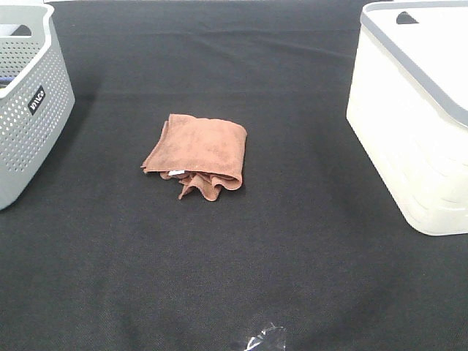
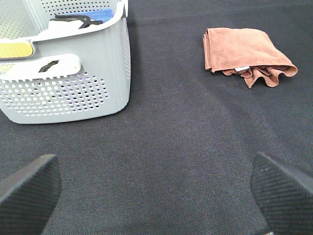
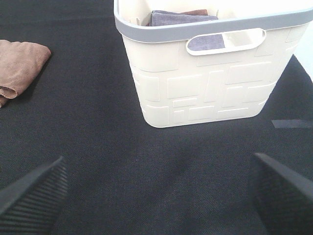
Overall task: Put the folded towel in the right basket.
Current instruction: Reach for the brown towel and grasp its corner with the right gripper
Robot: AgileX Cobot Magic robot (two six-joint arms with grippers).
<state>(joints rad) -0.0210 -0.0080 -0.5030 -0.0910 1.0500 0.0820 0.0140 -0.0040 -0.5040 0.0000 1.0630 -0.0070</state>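
Note:
A folded brown towel (image 1: 197, 152) lies on the black table in the middle of the high view. It also shows in the left wrist view (image 2: 247, 56) and partly in the right wrist view (image 3: 19, 66). The right basket (image 1: 413, 110) is cream white with a grey rim and stands at the right; in the right wrist view (image 3: 205, 83) it holds folded purple and brown cloths. My left gripper (image 2: 156, 196) is open and empty, well short of the towel. My right gripper (image 3: 156, 196) is open and empty in front of the right basket. Neither arm shows in the high view.
A grey perforated basket (image 1: 29, 102) stands at the left; in the left wrist view (image 2: 68, 73) it holds blue, black and yellow items. A scrap of clear plastic (image 1: 265, 338) lies near the table's front edge. A strip of tape (image 3: 291, 123) is stuck to the table.

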